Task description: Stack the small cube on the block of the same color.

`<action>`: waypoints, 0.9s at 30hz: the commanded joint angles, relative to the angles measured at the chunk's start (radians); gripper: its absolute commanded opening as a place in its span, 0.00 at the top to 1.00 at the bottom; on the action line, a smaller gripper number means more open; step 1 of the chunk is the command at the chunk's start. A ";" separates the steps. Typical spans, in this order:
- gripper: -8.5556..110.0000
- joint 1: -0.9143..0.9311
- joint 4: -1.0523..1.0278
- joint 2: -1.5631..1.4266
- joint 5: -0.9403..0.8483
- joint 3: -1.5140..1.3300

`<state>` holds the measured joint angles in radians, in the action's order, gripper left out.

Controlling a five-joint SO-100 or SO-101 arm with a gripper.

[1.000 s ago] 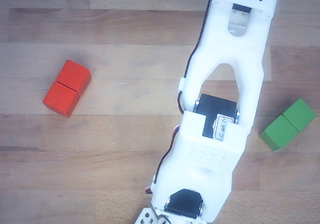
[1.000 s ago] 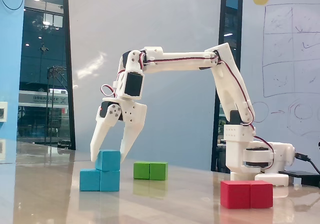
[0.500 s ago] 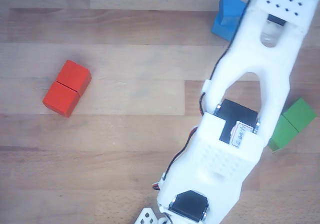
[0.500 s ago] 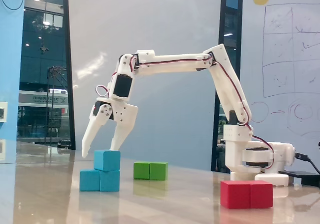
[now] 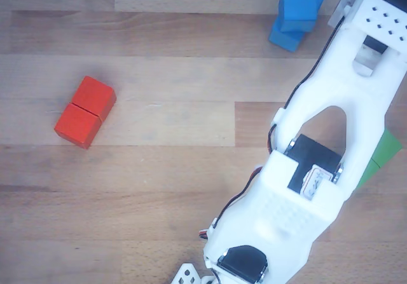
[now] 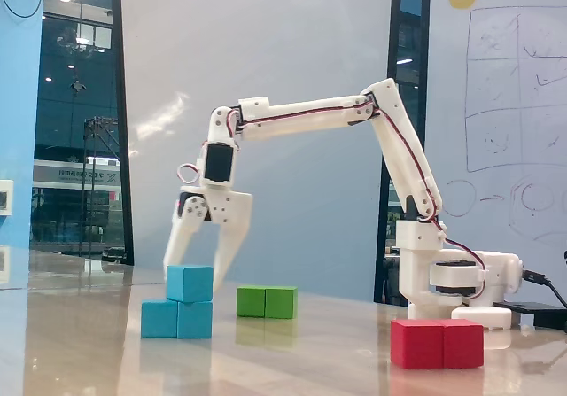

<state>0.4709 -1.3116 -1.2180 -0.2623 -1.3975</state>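
Wooden desk point(image 5: 159, 189) is carrying three blocks. Gripper point(image 6: 197, 263) is hanging partly open just behind the blue stack, holding nothing; contact with the cube is hard to tell. Small cube point(image 6: 190, 283) is sitting on top of the blue block point(image 6: 176, 319), near the desk's far edge in the other view, slightly askew. Red block point(image 5: 84, 112) is lying toward the left edge, green block point(image 6: 267, 302) partly hiding under the arm point(image 5: 318, 163).
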 commanded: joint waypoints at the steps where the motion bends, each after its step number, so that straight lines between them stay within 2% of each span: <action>1: 0.76 -0.017 -0.011 -0.253 0.032 -0.115; 6: 0.76 -0.057 -0.009 -0.456 0.091 -0.328; 11: 0.79 -0.176 0.002 -0.664 0.101 -0.502; 20: 0.93 -0.414 0.206 -0.942 0.092 -0.779; 27: 0.93 -0.469 0.364 -1.143 0.104 -0.989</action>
<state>0.0245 -1.0324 -2.2258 -0.1687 -2.3224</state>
